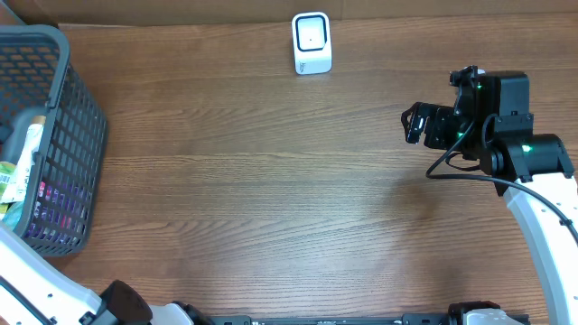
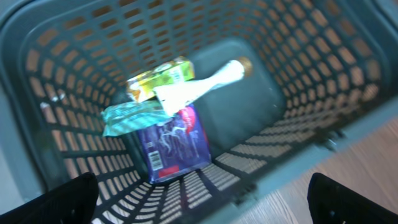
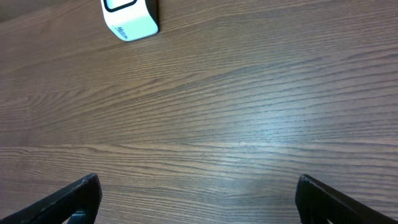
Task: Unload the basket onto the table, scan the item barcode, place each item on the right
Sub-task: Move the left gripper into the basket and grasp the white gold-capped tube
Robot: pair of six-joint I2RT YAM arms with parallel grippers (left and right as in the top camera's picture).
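Observation:
Several items lie in a grey mesh basket (image 2: 298, 81): a purple packet (image 2: 177, 140) with a white barcode label near its lower edge, a teal pouch (image 2: 127, 118), a yellow-green carton (image 2: 158, 78) and a white tube with a gold cap (image 2: 205, 87). My left gripper (image 2: 202, 205) hovers open above the basket's near wall, holding nothing. The white barcode scanner (image 1: 312, 42) stands at the back of the table. At the right side, my right gripper (image 1: 415, 124) is open and empty over bare wood, pointing left, with the scanner (image 3: 129, 17) ahead of it.
The basket (image 1: 86, 153) fills the left edge of the wooden table (image 1: 271, 199). A white link of the left arm (image 1: 36, 280) crosses the bottom left corner. The right arm (image 1: 542, 217) and its cable run down the right side.

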